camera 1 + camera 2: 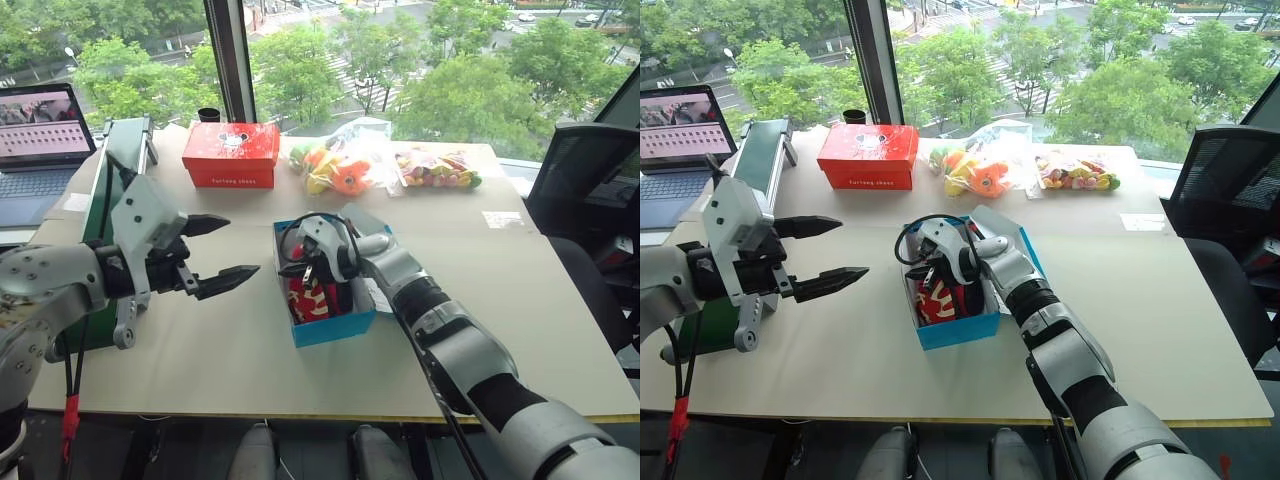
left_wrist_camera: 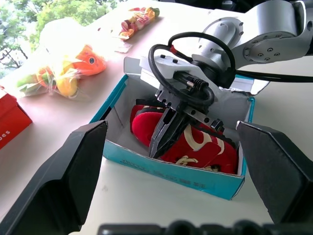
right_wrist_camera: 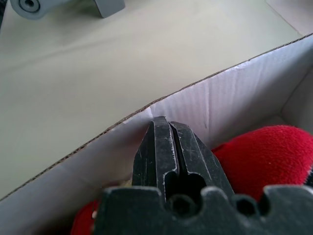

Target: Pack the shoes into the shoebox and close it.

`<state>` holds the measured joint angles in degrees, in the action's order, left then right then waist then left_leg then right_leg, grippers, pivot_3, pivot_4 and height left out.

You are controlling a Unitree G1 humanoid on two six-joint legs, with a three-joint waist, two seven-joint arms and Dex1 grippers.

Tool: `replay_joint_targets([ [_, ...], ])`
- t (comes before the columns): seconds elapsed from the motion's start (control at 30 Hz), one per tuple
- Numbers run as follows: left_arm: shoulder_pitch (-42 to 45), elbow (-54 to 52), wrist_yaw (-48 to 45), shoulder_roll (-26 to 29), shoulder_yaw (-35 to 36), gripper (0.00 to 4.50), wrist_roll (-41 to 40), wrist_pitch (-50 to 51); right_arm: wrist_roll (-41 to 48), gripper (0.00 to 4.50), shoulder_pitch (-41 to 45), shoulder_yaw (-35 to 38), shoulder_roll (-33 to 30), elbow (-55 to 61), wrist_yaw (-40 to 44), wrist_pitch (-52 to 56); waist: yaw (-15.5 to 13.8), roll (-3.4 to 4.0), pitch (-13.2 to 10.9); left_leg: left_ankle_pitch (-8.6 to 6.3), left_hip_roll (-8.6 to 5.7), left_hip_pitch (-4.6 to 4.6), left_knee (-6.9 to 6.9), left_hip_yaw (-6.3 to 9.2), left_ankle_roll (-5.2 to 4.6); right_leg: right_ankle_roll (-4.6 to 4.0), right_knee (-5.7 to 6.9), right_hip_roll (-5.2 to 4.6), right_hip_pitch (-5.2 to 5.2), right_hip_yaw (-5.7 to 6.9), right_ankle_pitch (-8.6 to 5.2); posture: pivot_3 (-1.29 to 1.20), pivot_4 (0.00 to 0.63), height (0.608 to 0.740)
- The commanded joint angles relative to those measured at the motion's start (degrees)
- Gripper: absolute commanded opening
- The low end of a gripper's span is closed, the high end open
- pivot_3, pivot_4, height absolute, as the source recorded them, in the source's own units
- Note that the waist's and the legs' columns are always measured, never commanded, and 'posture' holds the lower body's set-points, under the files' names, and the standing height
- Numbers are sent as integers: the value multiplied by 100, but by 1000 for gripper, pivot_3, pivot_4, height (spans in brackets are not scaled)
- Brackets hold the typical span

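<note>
right fingers closed inside the blue box, left fingers spread wide beside it

the right gripper (image 2: 166, 134) has its two black fingers pressed together with nothing between them, the tips down inside the shoebox (image 1: 330, 328), just beside its white inner wall and against the red shoes (image 2: 188, 142). both shoes lie in the box, red fabric with cream markings showing past the fingers. the box's lid (image 1: 362, 222) stands open on the right side, under the right wrist. the left gripper (image 1: 222, 253) hangs above the table (image 1: 230, 360) to the left of the box, its fingers set wide apart and holding nothing, pointing toward the box. farther back on the table sit a red shoebox (image 1: 231, 154), a clear bag of orange toys (image 1: 340, 165) and a bag of small coloured pieces (image 1: 435, 168). a laptop (image 1: 40, 140) stands at the far left edge.
</note>
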<state>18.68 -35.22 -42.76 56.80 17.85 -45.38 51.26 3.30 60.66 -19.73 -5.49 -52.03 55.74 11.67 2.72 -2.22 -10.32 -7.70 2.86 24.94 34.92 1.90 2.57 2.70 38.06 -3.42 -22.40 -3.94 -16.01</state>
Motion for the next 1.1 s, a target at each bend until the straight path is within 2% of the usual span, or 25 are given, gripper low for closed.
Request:
replay_joint_targets([
  [0.03, 225, 22, -40, -13, -101, 4500, -16, -154, -289, 32, -154, -30, -48, 1, -105, -105, -10, 0, 0, 0, 0, -8, -1, 0, 0, 0, 0, 0, 8, 0, -1, 0, 150, 739],
  [0.1, 270, 63, -102, -10, -181, 4500, -2, -182, -188, 32, -183, 144, -179, 404, -31, 31, -10, 0, 0, 0, 0, -15, -1, 0, 0, -1, 0, 0, 13, 0, -1, 0, 150, 739],
  [0.17, 302, 105, -189, 2, -257, 4500, 0, -203, 272, 32, -206, 533, -294, 1176, 140, 656, -19, 1, -1, 0, 0, -15, -2, 0, 0, -1, 1, 0, 12, 0, -1, 0, 150, 739],
  [0.33, 491, 329, -534, 55, -588, 4500, 89, -344, 1493, 32, -248, 1376, -939, 3777, 286, 2893, -60, 4, -3, 1, 0, 30, 0, 1, 1, -3, 2, -1, -27, 0, 0, 0, 150, 739],
  [0.5, 803, 619, -798, -24, -935, 4500, 249, -532, 2306, 32, -177, 2102, -1333, 4907, -119, 4175, -34, 3, -3, 0, 1, 40, -13, 0, 0, -8, 1, 0, -45, 0, -3, 0, 150, 739],
  [0.8, 1264, 1029, -1342, -9, -1280, 4500, 449, -763, 1531, 32, -849, 1610, -2566, 5224, -343, 3492, -54, 3, -3, 0, 0, 59, -7, -10, 0, -9, -1, -1, -63, -6, -6, 0, 150, 739],
  [0.87, 1239, 1172, -1441, 139, -1257, 4500, 588, -791, 1755, 32, -954, 1997, -2479, 5208, -567, 3559, -34, 3, -3, 1, 0, 69, -7, -12, -1, -10, 1, -1, -75, -10, -6, 0, 150, 739],
  [0.97, 985, 1651, -1465, 372, -1154, 4500, 1021, -1005, 1617, 32, -1137, 1806, -2465, 5212, -565, 3220, 24, 5, -4, 0, 1, 66, -12, -15, -2, -10, 5, 1, -80, -17, -6, 0, 150, 739],
  [1.1, 671, 1885, -1657, 592, -1094, 4500, 1323, -1305, 1569, 32, -1104, 1617, -2109, 4963, -684, 2966, 56, 6, -5, 0, 4, 61, -13, -17, -2, -11, 5, 3, -78, -18, -6, 0, 150, 739],
])
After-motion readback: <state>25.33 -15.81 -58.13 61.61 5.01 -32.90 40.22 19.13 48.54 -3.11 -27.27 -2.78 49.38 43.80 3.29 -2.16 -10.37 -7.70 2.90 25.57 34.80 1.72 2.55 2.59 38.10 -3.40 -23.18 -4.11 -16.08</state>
